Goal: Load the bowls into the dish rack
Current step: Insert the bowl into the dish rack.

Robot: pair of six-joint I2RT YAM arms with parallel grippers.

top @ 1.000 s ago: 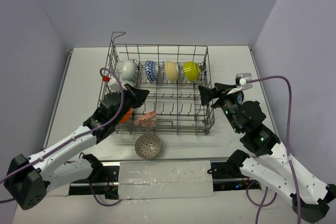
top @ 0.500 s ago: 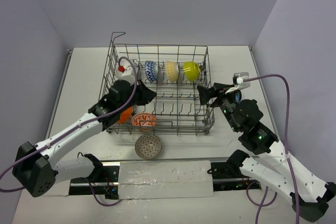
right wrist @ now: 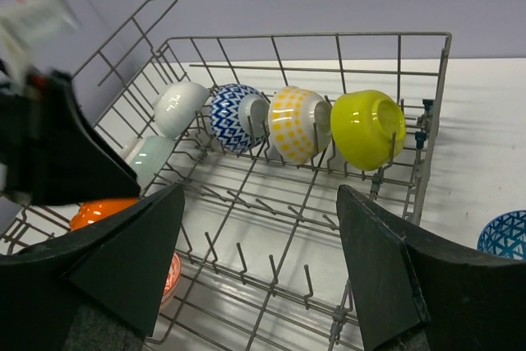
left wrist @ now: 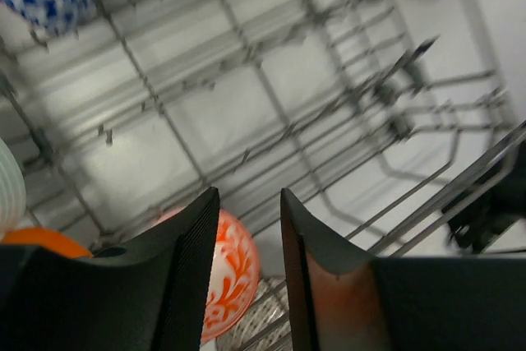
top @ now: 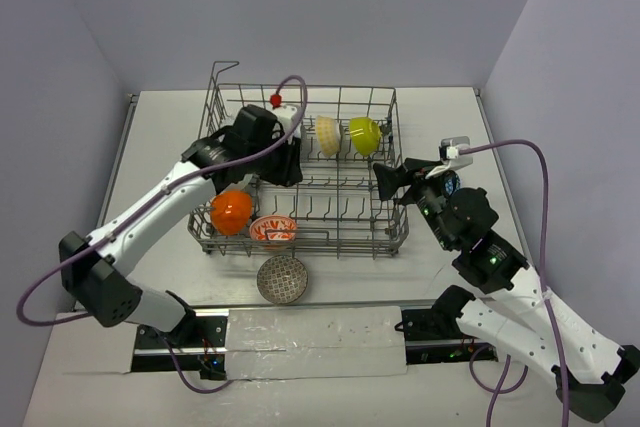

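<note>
- Left gripper (left wrist: 249, 203): jaws part-open with a narrow gap and nothing between them. It hangs over the rack (top: 318, 87) floor, fingers pointing down at a slant.
- Right gripper (right wrist: 259, 199): jaws wide apart and empty. It hovers just outside the rack's right wall, pointing into the rack.
- Loaded: four bowls stand on edge between tines in the row far ahead of the right gripper, the lime bowl (right wrist: 367, 127) at the right end. The orange bowl (top: 231, 212) and the red-white bowl (left wrist: 230, 273) lie just below and behind the left gripper.
- Not yet loaded: the grey bowl (top: 282, 278) and the blue-white bowl (right wrist: 505, 234), both on the table.
- Grey bowl: outside the rack's near wall, straight back from the left gripper toward the arm bases. It sits mouth up. Being round, it has no long axis, so any rim point serves.
- Blue-white bowl: just beside the right gripper, low on its right. It is cut off at the frame edge, so its facing cannot be told.
- Judgement: the left arm is nearer the grey bowl and the right arm is nearer the blue-white bowl.
</note>
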